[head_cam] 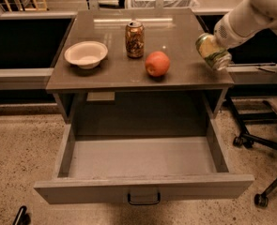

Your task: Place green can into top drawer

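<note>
The green can (214, 55) is tilted in the air just above the right end of the counter top (114, 76). My gripper (218, 42) comes in from the upper right on a white arm (241, 20) and is shut on the can's upper part; its fingers are mostly hidden behind the can. The top drawer (142, 187) is pulled wide open below the counter, with nothing inside and its dark handle (143, 198) at the front centre. The can is behind and above the drawer's right rear corner.
On the counter stand a brown-orange can (134, 39), a red apple (157, 63) and a white bowl (86, 54). An office chair base with castors (262, 142) is right of the drawer. A wire basket (162, 1) sits behind the counter.
</note>
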`<state>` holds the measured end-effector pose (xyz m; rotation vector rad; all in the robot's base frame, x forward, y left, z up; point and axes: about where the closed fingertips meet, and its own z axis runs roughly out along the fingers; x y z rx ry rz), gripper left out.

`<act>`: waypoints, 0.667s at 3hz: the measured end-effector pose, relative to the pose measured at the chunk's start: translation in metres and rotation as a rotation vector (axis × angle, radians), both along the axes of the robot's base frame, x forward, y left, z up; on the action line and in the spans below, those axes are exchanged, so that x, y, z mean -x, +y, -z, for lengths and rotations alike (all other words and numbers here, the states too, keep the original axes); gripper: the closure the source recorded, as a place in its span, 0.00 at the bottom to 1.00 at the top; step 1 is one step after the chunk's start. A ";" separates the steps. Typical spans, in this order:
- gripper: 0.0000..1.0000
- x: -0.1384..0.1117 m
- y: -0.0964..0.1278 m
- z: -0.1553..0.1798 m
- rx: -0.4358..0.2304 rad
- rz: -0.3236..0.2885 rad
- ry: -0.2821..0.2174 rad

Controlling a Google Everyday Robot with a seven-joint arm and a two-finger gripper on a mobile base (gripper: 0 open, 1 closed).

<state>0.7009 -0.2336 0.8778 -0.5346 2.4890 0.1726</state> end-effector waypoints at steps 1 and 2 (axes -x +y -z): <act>1.00 0.039 0.025 -0.035 -0.034 -0.182 -0.074; 1.00 0.078 0.049 -0.010 -0.028 -0.382 0.020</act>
